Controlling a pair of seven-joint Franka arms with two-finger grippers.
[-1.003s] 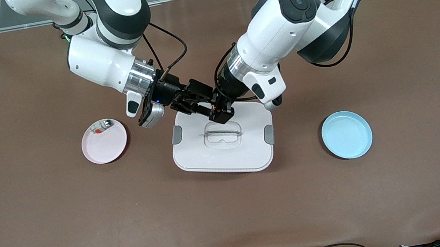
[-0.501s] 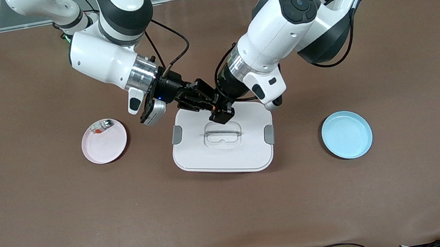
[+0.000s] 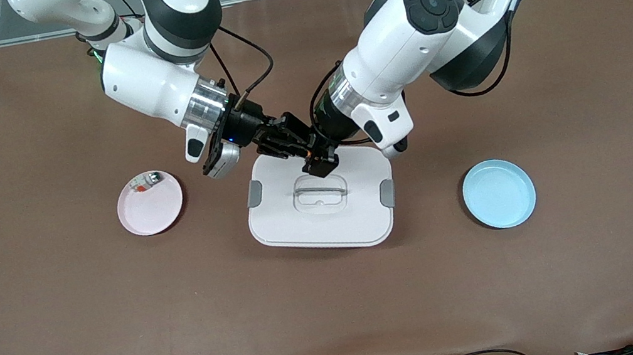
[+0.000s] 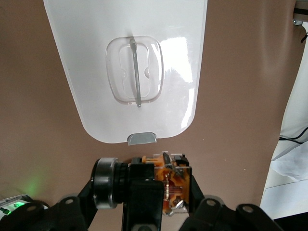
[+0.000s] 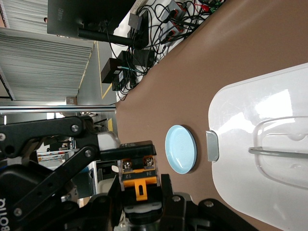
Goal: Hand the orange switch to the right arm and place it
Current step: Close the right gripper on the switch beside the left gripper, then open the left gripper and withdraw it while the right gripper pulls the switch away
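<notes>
The orange switch (image 3: 311,154), a small black block with an orange face, hangs in the air over the edge of the white lid (image 3: 286,223) that lies farthest from the front camera. My left gripper (image 3: 319,163) is shut on it. My right gripper (image 3: 290,142) meets it from the right arm's end, its fingers pressed on both sides of the switch. In the right wrist view the switch (image 5: 139,175) sits between my right gripper (image 5: 139,192) fingers. In the left wrist view the switch (image 4: 174,185) sits in my left gripper (image 4: 159,195).
The white lid has a clear handle (image 3: 319,191) and grey clips. A pink plate (image 3: 154,213) toward the right arm's end holds a pale silver-white part (image 3: 144,181). A blue plate (image 3: 499,193) lies toward the left arm's end; it also shows in the right wrist view (image 5: 180,149).
My right gripper has moved in toward my left gripper and come around the switch. In the last half second both arms have barely moved.
</notes>
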